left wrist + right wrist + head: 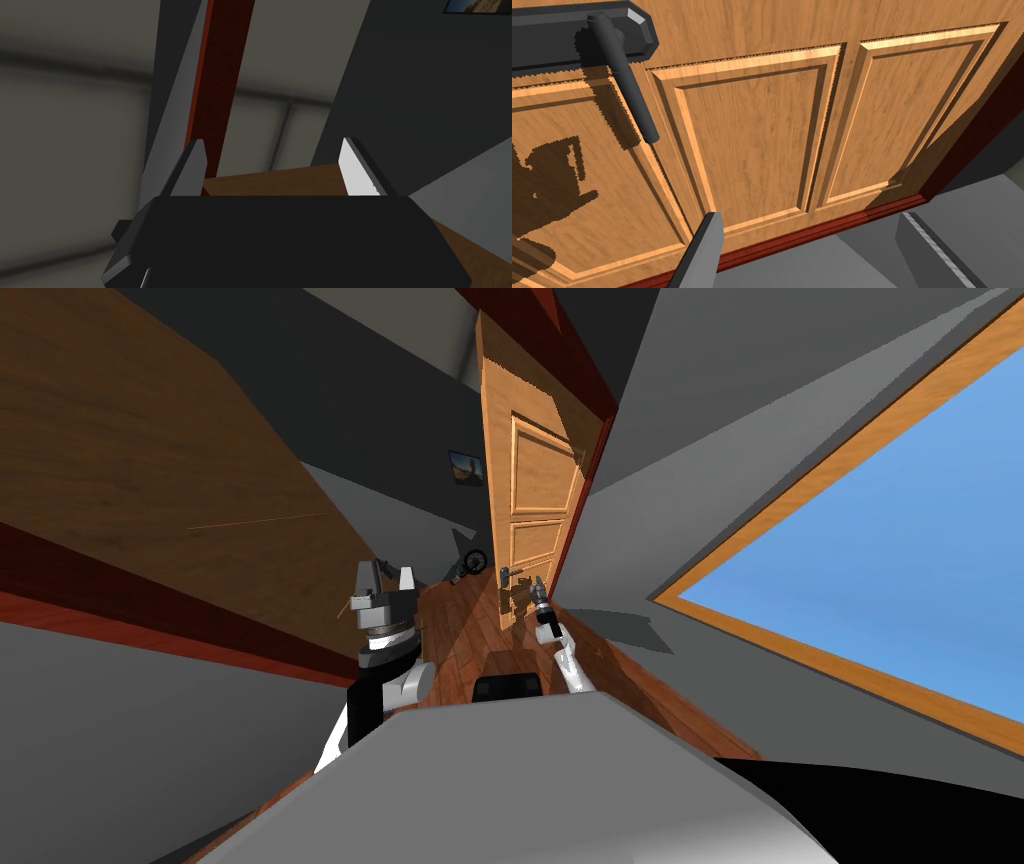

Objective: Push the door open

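Hovering near the door handle (628, 85), right fingers (704, 250) spread.

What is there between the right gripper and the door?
Nothing. In the right wrist view the right gripper, fingers open, faces the wooden door across a bare stretch; the dark handle sits aside.

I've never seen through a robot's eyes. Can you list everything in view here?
door: one, light wood, panelled, ahead
handle: one, dark lever, on the door
door frame: one, dark red, along the door
picture: one, small, past the door's edge
window: one, blue, wood-framed, right side
floor: one, brown wood
left arm: one, raised, jaws open
right arm: one, white, jaws open near the handle
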